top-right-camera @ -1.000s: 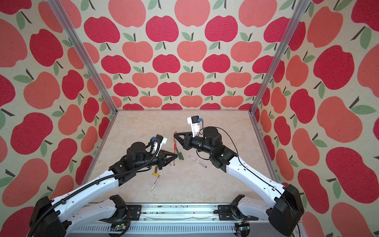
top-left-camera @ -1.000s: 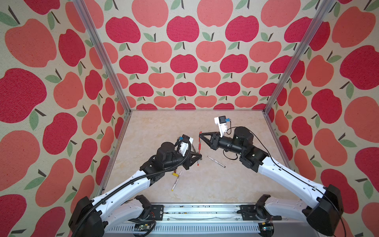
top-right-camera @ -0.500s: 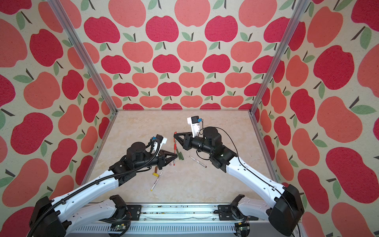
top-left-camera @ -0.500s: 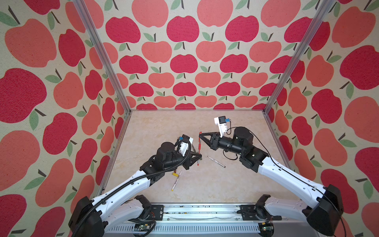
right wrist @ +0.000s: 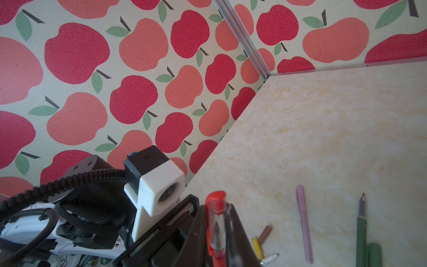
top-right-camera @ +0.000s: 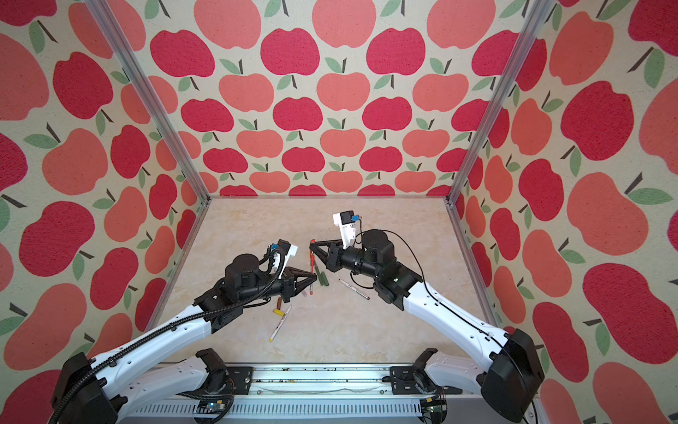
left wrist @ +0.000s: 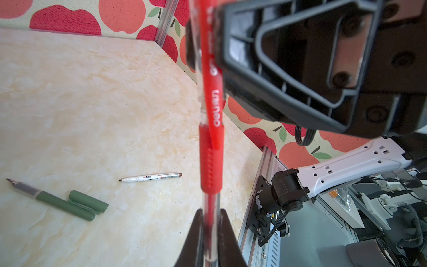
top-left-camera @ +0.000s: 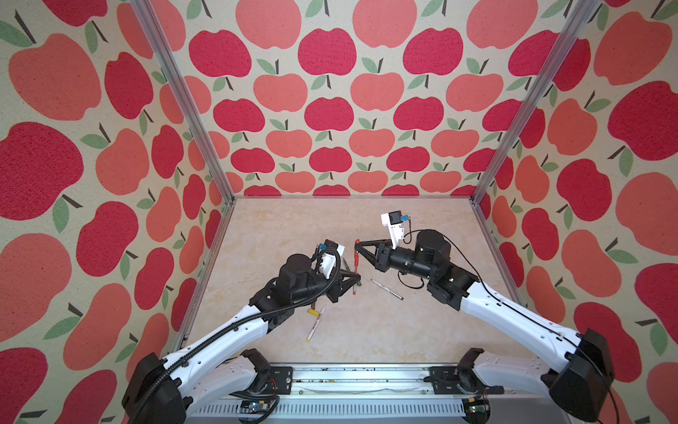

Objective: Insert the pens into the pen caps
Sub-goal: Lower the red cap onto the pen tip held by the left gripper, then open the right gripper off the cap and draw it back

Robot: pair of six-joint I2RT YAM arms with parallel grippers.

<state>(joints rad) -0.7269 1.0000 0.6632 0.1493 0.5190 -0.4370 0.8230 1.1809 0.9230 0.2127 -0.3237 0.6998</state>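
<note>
Where the two arms meet above the middle of the beige marbled tabletop (top-right-camera: 257,227), we see a slim red pen (left wrist: 211,166) standing nearly upright between them. The left gripper (left wrist: 210,215) is pressed together on the pen's clear lower barrel. The right gripper (right wrist: 216,209) pinches the short clear cap with a red top (right wrist: 216,201) at the upper end, and the pen's tip shows inside that cap. In both top views the right gripper sits between 1 and 2 o'clock from the left one.

A dark green pen (left wrist: 64,204) and a dark green cap (left wrist: 89,201) lie side by side, touching, at 5 o'clock from the red pen. A white pen with brown print (top-right-camera: 354,289) lies at 4 o'clock, farther out. At 7 o'clock we find a white pen with yellow print (top-right-camera: 280,323), a yellow cap (top-right-camera: 279,312) just beside it and a brown cap (top-right-camera: 279,303). A lilac pen (right wrist: 303,222) lies flat near the green one.
</note>
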